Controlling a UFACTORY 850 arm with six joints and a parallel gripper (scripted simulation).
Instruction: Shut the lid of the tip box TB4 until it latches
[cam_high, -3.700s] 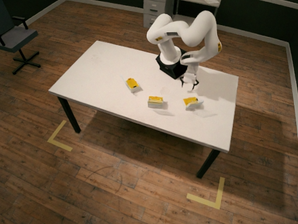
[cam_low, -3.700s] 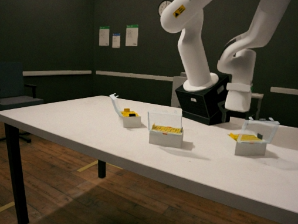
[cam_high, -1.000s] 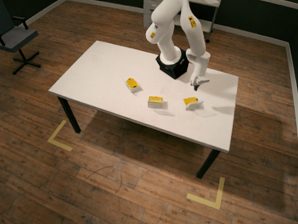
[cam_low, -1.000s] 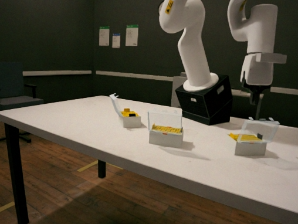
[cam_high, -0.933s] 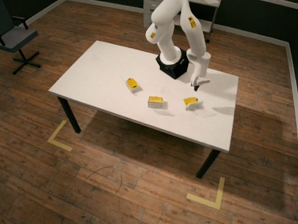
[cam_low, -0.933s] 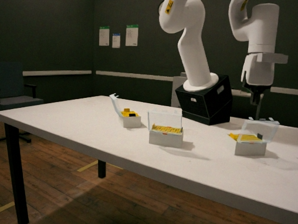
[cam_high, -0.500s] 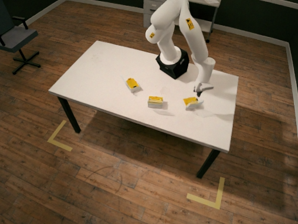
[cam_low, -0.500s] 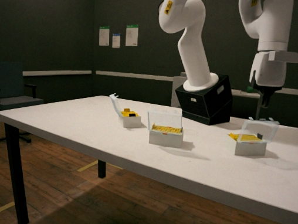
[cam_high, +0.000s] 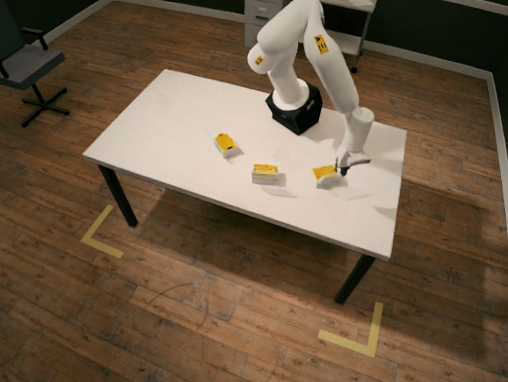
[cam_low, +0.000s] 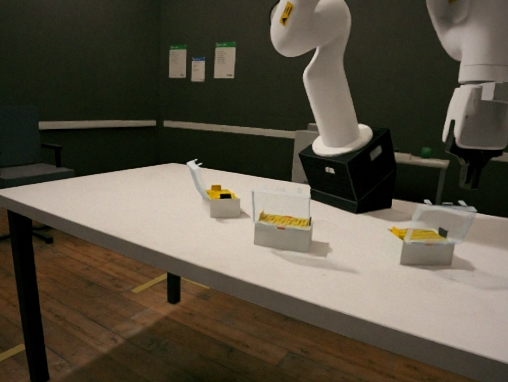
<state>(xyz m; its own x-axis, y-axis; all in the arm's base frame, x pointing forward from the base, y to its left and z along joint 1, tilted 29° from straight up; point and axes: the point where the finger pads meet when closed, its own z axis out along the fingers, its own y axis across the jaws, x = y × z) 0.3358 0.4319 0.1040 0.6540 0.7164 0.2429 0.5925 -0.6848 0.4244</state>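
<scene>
Three white tip boxes with yellow racks stand flat on the white table [cam_high: 165, 115] [cam_low: 125, 200], all with clear lids raised. I cannot read their labels. The left box [cam_high: 226, 144] [cam_low: 220, 200] has its lid [cam_low: 196, 175] tilted back. The middle box [cam_high: 265, 174] [cam_low: 281, 230] has its lid [cam_low: 281, 202] upright. The right box [cam_high: 327, 176] [cam_low: 427, 245] has its lid [cam_low: 442, 222] leaning away from the rack. My gripper [cam_high: 343, 171] [cam_low: 469, 185] is shut and empty. It points down just above the top rear edge of the right box's lid, apart from it.
The robot's black base [cam_high: 295, 107] [cam_low: 350, 172] stands at the table's back edge behind the boxes. The table's right edge is close to the right box. A chair [cam_high: 30, 65] stands on the floor far left.
</scene>
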